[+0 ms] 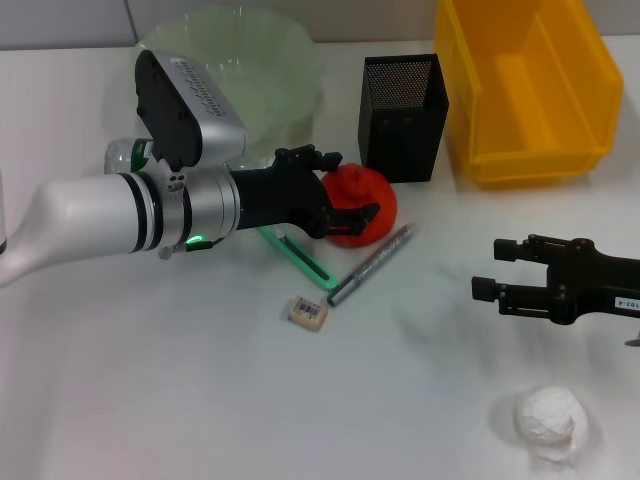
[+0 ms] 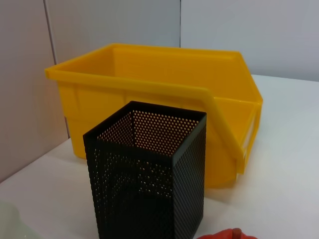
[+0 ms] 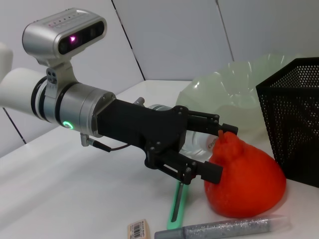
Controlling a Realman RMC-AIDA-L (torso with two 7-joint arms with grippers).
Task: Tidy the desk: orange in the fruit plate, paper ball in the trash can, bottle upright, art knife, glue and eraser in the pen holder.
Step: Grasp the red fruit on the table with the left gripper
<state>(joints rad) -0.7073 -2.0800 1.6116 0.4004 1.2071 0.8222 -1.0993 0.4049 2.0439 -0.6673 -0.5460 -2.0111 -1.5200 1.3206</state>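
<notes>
Head view: left gripper reaching in from the left, fingers spread wide around the orange, one finger behind it and one in front, pads at its sides but not seen pressing in. Orange resting on the white table, just in front of the black mesh pen holder. Pale green fruit plate behind the arm, well short of holding anything visible. Yellow bin right of the pen holder. Green art knife lying under the gripper, silver glue stick beside it, both slanted; eraser just in front of them. Bottle mostly hidden behind the left arm, lying near the plate. Right gripper hovering at the right, open, holding nothing. Paper ball on the table near the front edge, below the right gripper.

Left wrist view: pen holder upright and close, yellow bin directly behind it, a sliver of orange at the frame edge. Own fingers not visible.

Right wrist view: left gripper open, its two fingers bracketing the orange, tips against its near side. Art knife, glue stick and eraser flat on the table below.
</notes>
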